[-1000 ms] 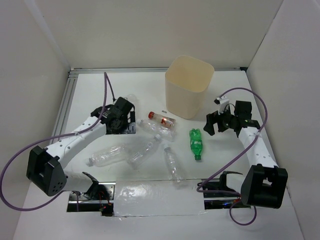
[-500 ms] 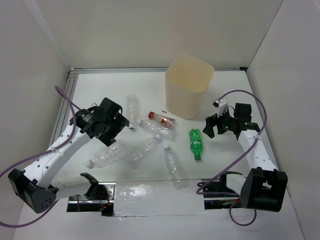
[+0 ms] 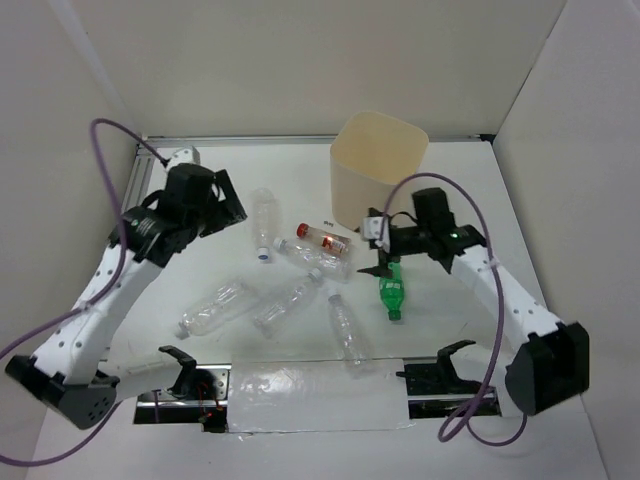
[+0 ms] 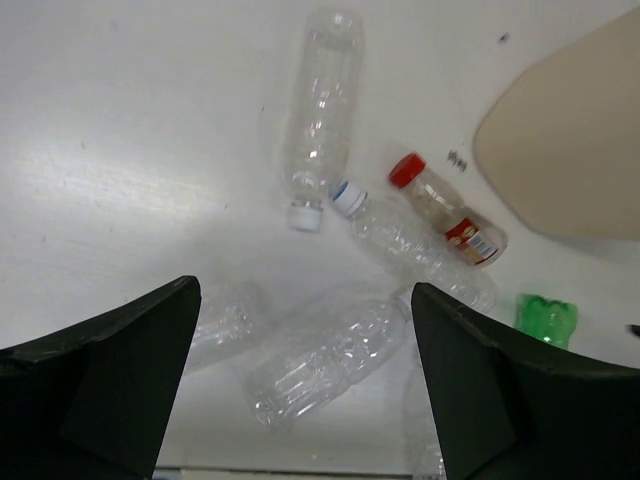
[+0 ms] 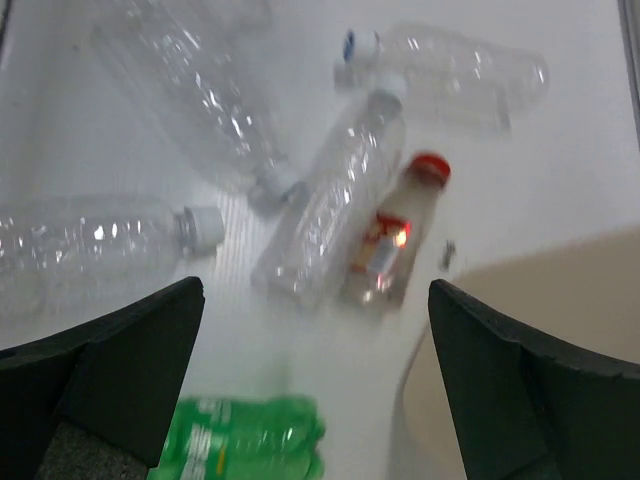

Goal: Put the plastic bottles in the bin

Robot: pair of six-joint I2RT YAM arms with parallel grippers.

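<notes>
The table (image 3: 470,200) is white and matt, closed in by plain white walls (image 3: 300,60) on three sides. A metal rail (image 3: 240,140) runs along its far edge. The bin (image 3: 378,170) stands upright at 1 o'clock from the table centre.

All the plastic bottles lie on their sides on the table. Five clear bottles (image 3: 285,303) are spread from 11 o'clock round to 6 o'clock. The red-capped bottle (image 3: 324,237) lies at 12 o'clock, near the bin's foot. The green bottle (image 3: 391,287) lies at 3 o'clock.

The left gripper (image 4: 302,290) hangs at 10 o'clock with its jaws spread wide and nothing between them. The right gripper (image 5: 315,288) is above the far end of the green bottle, at 7 o'clock from the bin. It is also fully released and empty.

One second before, the left gripper was lower and nearer the centre, and it partly hid the clear bottle at 11 o'clock. It has since risen and gone back toward the far left corner, so this bottle now shows in full. The right gripper was out near the right wall and has come inward. The bottles and the bin have not moved.
</notes>
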